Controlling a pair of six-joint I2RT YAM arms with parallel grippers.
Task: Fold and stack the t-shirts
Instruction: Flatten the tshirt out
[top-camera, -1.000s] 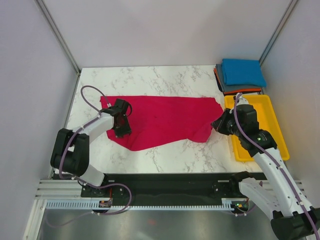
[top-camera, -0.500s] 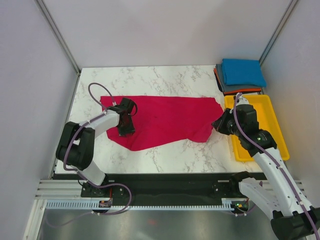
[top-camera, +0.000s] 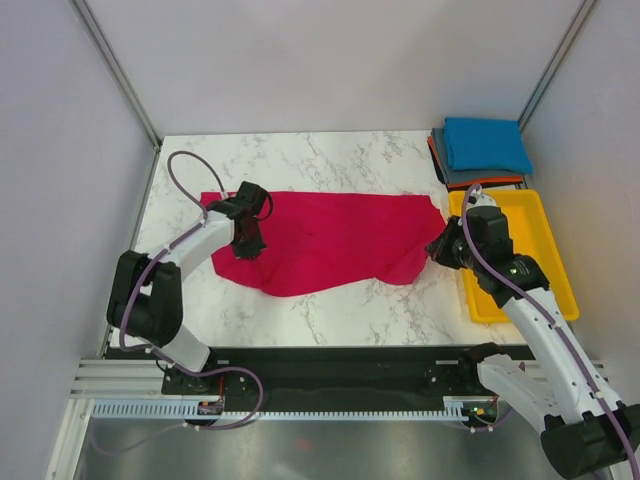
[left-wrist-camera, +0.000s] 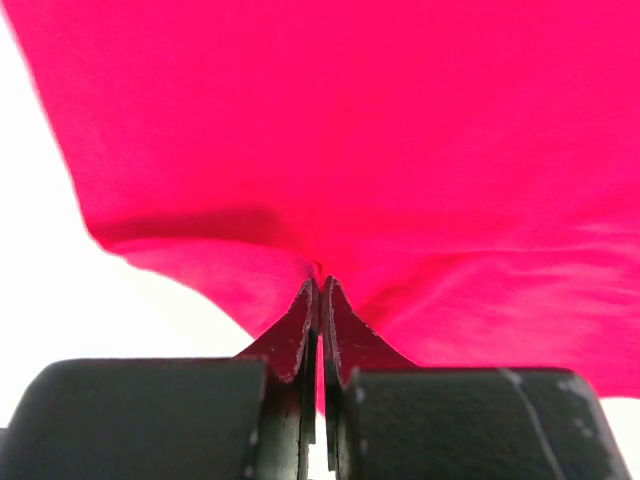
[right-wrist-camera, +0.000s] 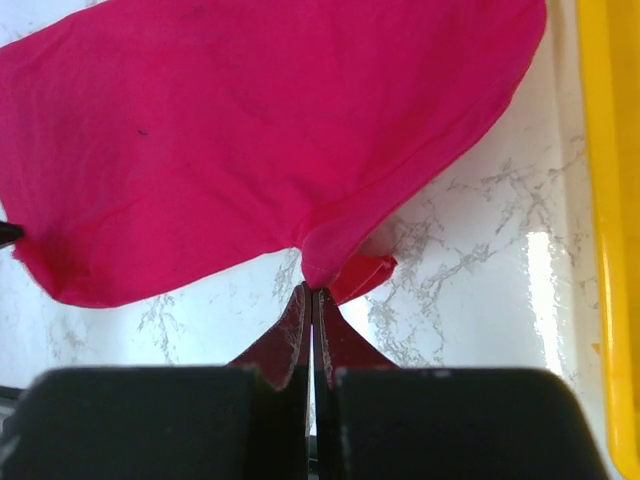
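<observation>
Left gripper (left-wrist-camera: 320, 287) is pinching the crimson t-shirt (top-camera: 335, 240) near its left end, w/ jaws pressed together on a bunched fold. Over at the right-hand corner, right gripper (right-wrist-camera: 311, 292) is nipping the cloth the same way. Tee is lying spread out mid-way across the marble table (top-camera: 330, 160), so both arms are gripping opposite ends, prob. to lift & fold it evenly. Folded blue tee (top-camera: 487, 143) is topping the stack at the far right corner, just behind the yellow tray (top-camera: 548, 255).

Marble table (top-camera: 320, 160) carries red t-shirt (top-camera: 335, 238), folded stack (top-camera: 486, 148), yellow tray (top-camera: 556, 262).
</observation>
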